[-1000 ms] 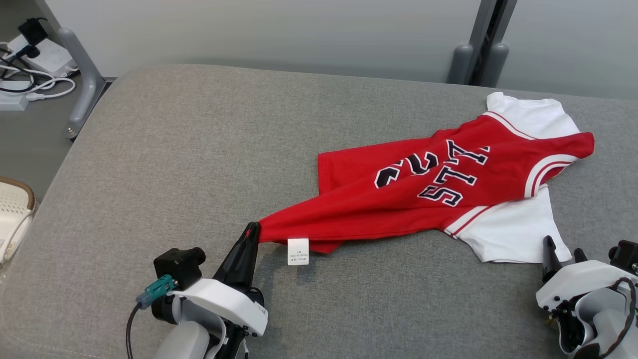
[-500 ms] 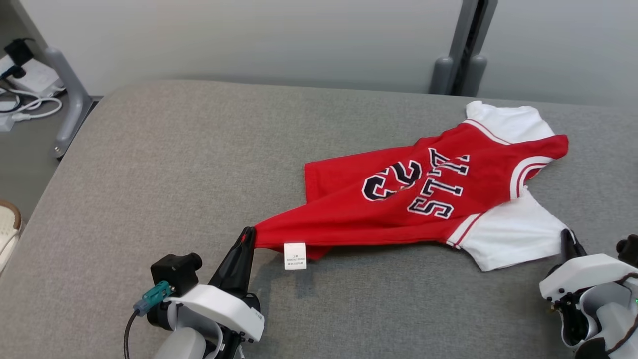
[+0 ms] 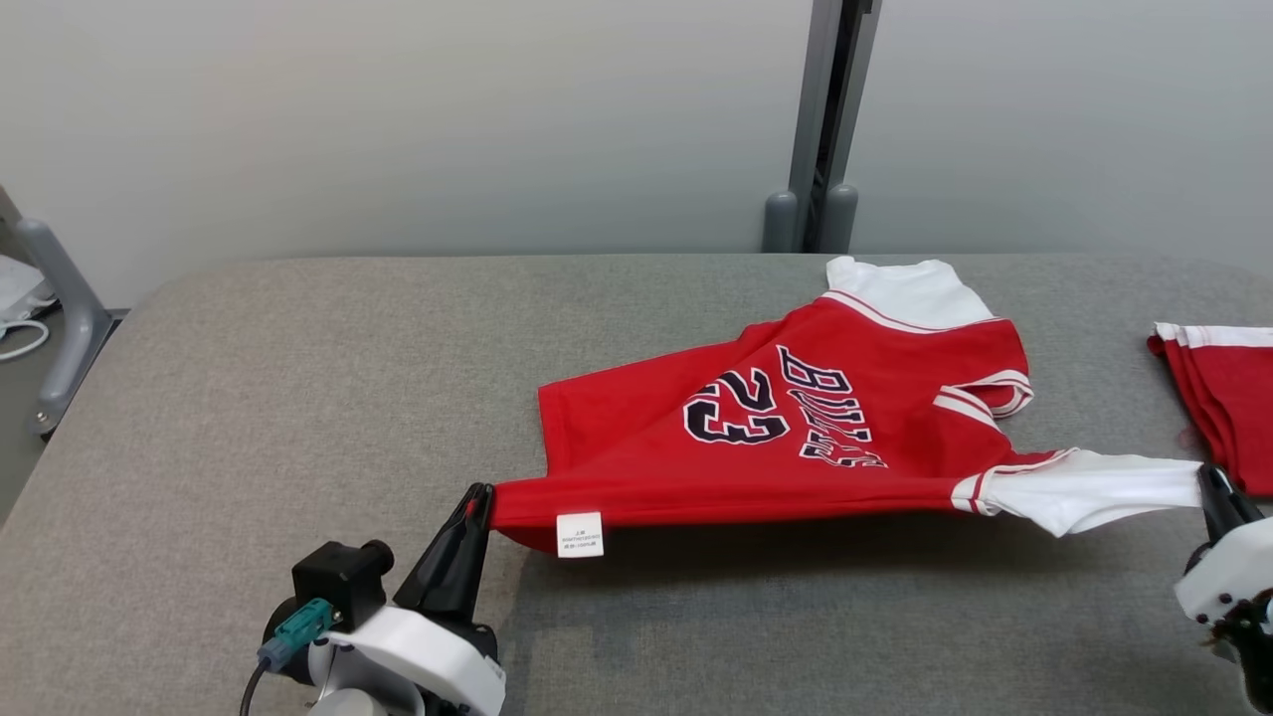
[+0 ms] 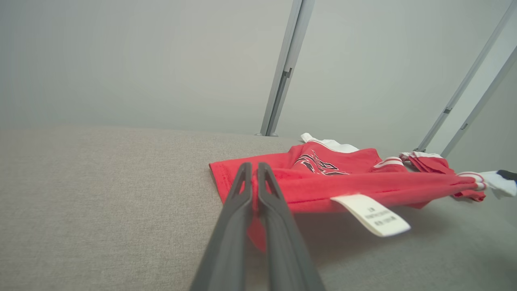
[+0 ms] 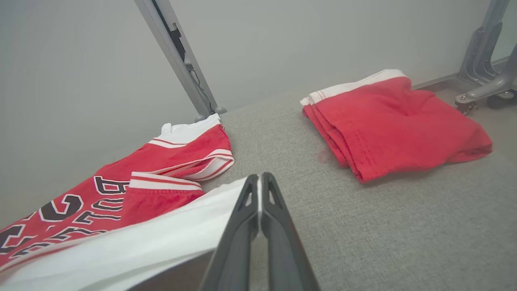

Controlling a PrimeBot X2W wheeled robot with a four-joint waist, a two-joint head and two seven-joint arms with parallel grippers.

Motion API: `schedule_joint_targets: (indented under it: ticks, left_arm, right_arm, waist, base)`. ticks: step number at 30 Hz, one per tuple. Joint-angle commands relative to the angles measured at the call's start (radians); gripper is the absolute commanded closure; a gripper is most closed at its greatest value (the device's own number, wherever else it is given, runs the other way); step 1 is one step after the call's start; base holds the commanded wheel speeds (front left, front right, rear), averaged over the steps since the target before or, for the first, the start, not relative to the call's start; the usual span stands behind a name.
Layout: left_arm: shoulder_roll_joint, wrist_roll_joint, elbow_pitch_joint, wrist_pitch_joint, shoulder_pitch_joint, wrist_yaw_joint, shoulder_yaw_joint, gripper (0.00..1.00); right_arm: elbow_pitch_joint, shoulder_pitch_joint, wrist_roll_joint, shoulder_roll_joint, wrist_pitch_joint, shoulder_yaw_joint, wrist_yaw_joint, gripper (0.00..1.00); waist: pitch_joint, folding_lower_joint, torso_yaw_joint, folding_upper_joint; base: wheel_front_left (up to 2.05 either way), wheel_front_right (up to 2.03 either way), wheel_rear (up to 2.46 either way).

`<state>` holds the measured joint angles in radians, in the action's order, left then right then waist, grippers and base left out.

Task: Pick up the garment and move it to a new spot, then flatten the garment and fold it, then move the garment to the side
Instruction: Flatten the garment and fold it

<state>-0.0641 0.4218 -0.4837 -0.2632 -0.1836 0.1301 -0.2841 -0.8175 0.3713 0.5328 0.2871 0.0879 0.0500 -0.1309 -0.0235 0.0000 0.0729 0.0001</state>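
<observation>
The garment is a red jersey with white sleeves and dark "23" lettering, stretched across the grey padded table. My left gripper is shut on its red hem corner, beside a white care label. At the right edge, my right gripper is shut on the tip of a white sleeve. The near edge hangs taut between the two grippers, lifted a little off the table. In the left wrist view the fingers pinch red cloth. The right wrist view has its fingers closed on white cloth.
A second red garment, folded with a white band, lies on the table at the far right. A grey post stands behind the table against the wall. A metal leg stands at the left.
The right gripper has shut on the white sleeve tip and pulled it right, drawing the jersey taut. The head camera has tilted up and turned, bringing the second garment into view.
</observation>
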Motion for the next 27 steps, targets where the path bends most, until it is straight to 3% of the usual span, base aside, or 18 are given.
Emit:
schedule_joint_targets:
  ticks: [1,5,12,19,27]
  left_arm:
    - [-0.020,-0.026,0.015,-0.002,0.021,0.001,0.016,1.00]
    - [-0.026,-0.058,0.035,-0.002,0.037,0.001,0.024,1.00]
    - [-0.037,-0.124,0.062,-0.002,0.069,0.000,0.023,1.00]
    - [-0.086,-0.166,0.041,-0.001,0.098,0.000,-0.072,1.00]
    - [-0.153,-0.136,-0.039,-0.001,0.112,0.000,-0.185,1.00]
  right_arm:
    - [0.071,-0.047,0.014,0.037,-0.076,0.006,0.000,1.00]
    - [0.202,-0.108,0.025,0.079,-0.185,0.029,0.000,1.00]
    - [0.534,-0.302,-0.038,0.118,-0.502,0.148,0.001,1.00]
    - [0.813,-0.471,-0.156,0.041,-0.799,0.260,0.001,1.00]
    - [0.938,-0.545,-0.184,-0.027,-0.925,0.272,0.000,1.00]
  waist:
    - [-0.013,0.0000,-0.014,-0.0001]
    - [-0.019,0.0000,-0.020,-0.0001]
    - [-0.029,0.0000,-0.028,-0.0001]
    - [-0.033,0.0000,-0.033,-0.0001]
    - [-0.037,0.0000,-0.022,-0.0001]
  base:
    - [0.00,0.00,0.00]
    - [0.00,0.00,0.00]
    - [0.00,0.00,0.00]
    - [0.00,0.00,0.00]
    - [0.00,0.00,0.00]
